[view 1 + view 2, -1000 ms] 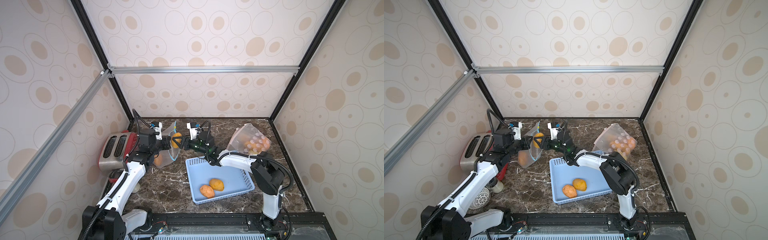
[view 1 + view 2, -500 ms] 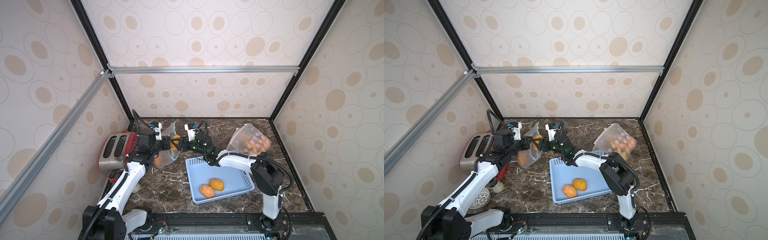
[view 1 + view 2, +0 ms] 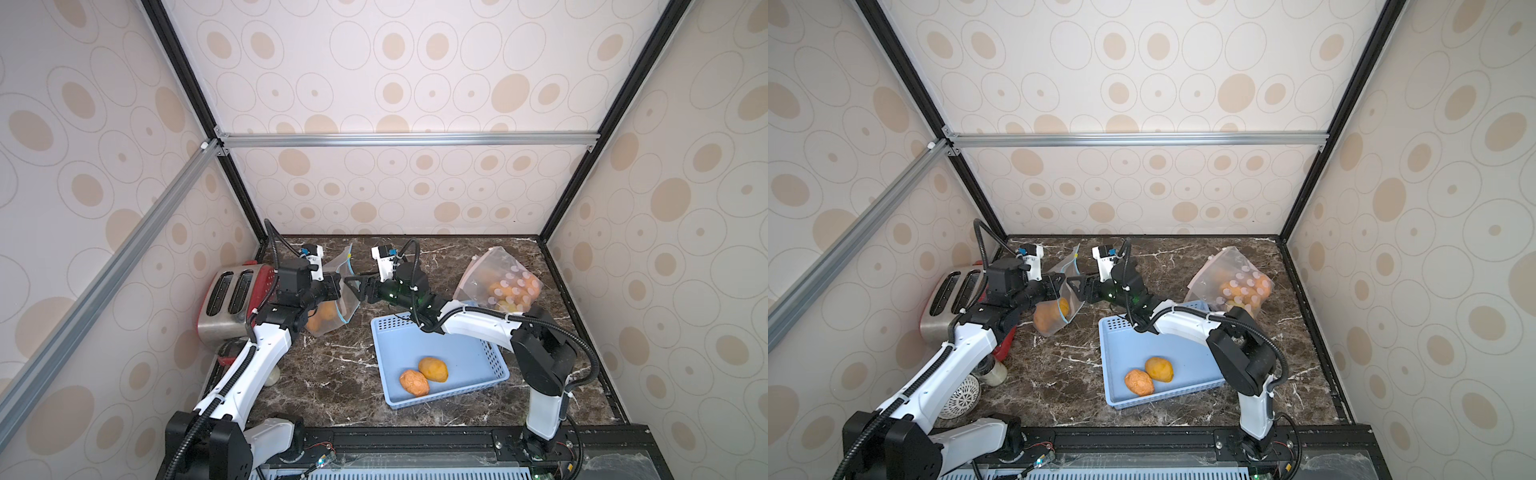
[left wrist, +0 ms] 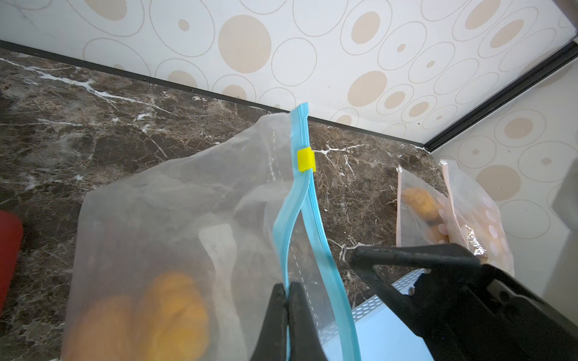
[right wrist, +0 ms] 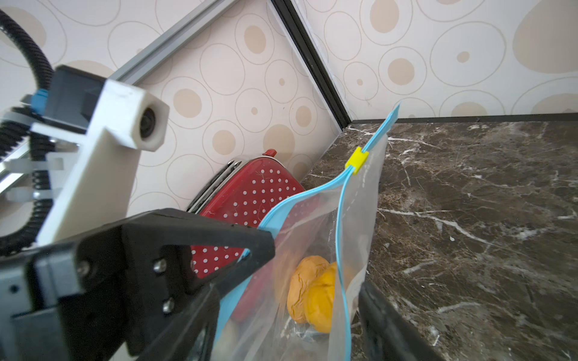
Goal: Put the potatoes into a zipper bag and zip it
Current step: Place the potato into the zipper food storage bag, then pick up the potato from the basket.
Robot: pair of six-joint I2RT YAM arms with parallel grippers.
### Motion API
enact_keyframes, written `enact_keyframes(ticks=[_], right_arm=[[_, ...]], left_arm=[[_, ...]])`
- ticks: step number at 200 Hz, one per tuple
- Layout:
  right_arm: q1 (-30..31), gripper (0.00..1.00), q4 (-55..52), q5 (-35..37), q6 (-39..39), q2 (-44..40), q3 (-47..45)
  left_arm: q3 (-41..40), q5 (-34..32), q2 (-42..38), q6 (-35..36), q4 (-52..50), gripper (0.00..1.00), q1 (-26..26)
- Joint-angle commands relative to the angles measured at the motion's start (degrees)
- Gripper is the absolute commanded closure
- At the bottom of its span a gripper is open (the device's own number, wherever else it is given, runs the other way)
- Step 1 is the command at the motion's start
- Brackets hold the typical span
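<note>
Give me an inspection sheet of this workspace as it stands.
Surface: dark marble tabletop, no spills seen.
Job's things: zipper bag unzipped, potatoes inside; two potatoes left in blue basket.
Clutter: red toaster; second bag full of potatoes, back right.
Grippers: left gripper shut on the zipper bag's rim; right gripper open at its mouth, empty.
Cables: black hoses loop over both arms.
Surroundings: patterned walls, aluminium rails.

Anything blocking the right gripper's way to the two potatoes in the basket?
Nothing visible does. The right gripper hangs open at the zipper bag's mouth; both potatoes lie uncovered in the blue basket.
</note>
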Motion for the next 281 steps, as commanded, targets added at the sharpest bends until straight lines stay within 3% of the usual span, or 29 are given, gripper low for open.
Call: enact_keyframes(ticks=[1,55,137,209,244,281], right_arm=[[0.40,0.30,0.24,0.70,-1.45,-4.44,-1.47],[0.41,0.30,-4.52,4.28,-6.19,-12.74,-4.81],[0.36,0.30,-19.28,17.52,-15.60,-25.10,-7.95],[0.28,0.29,-41.76,16.98,-18.59,-34.77,-11.24],[0.31,0.29,-54.06,17.87,-15.88,-39.90,-16.83],[0.27,0.29,-65.82,13.94,-13.47,-41.24,-20.20]], left_arm=[[0.66,0.49,0.10,0.12,1.10,1.00,0.37],[0.83,0.04,0.45,0.55,0.83,1.00,0.37],[0.92,0.42,0.78,0.61,0.68,1.00,0.44],[0.88,0.77,0.21,0.64,0.82,1.00,0.43],[0.88,1.10,0.17,0.47,0.91,1.00,0.50],[0.88,1.31,0.30,0.36,0.91,1.00,0.53]])
